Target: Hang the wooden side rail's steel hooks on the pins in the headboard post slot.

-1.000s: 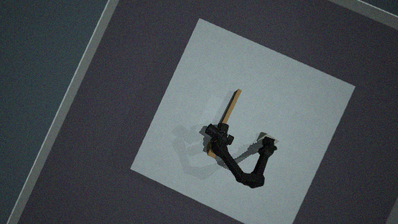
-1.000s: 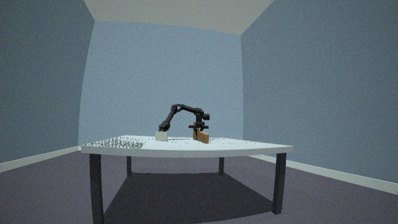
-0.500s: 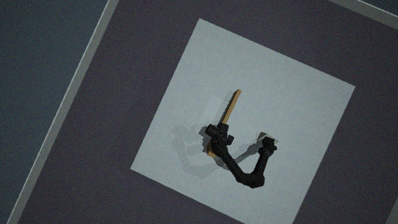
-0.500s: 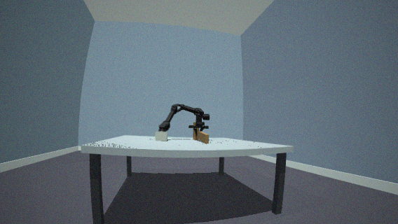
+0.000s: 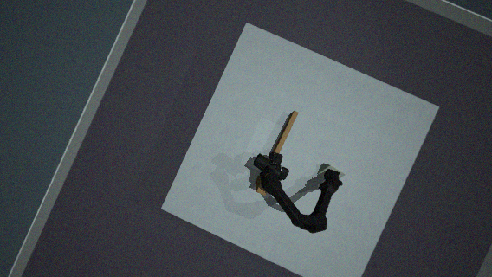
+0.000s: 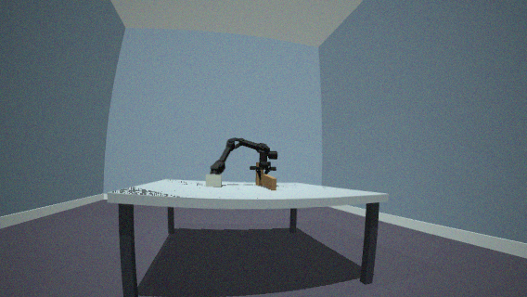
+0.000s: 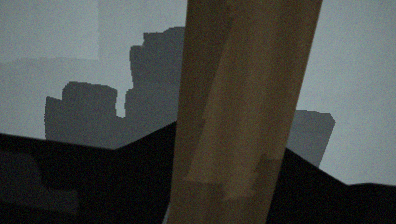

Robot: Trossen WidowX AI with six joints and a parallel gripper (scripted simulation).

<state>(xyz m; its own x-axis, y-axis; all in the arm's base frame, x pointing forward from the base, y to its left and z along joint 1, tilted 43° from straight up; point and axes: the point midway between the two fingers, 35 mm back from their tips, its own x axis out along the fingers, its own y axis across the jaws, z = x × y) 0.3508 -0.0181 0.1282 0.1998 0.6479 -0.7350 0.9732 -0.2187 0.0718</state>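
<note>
Rail (image 5: 287, 132) (image 6: 268, 181) (image 7: 245, 100) is standing on edge at the right of the table (image 5: 346, 108) (image 6: 246, 202), beneath the gripper (image 5: 275, 157) (image 6: 261, 174) (image 7: 217, 132), whose fingers are clamping it. The black arm (image 5: 283, 200) (image 6: 248, 144) is arching rightward from its pale base block (image 6: 213, 181), wrist pointing down. Whether the hooks are seating is too small to tell.

A: Exterior view: what stands on the white rectangular table (image 5: 364, 117) (image 6: 246, 202)?
B: At left, the pale block-shaped base (image 5: 342, 174) (image 6: 213, 180) under the black jointed arm (image 5: 313, 222) (image 6: 233, 140). Well apart, at right, the brown upright wooden post (image 6: 257, 165).
A: And before the post?
B: The long brown wooden rail (image 5: 287, 131) (image 6: 269, 181) (image 7: 245, 100), between the black two-fingered gripper's (image 5: 275, 157) (image 6: 261, 175) (image 7: 230, 150) fingers.
</note>
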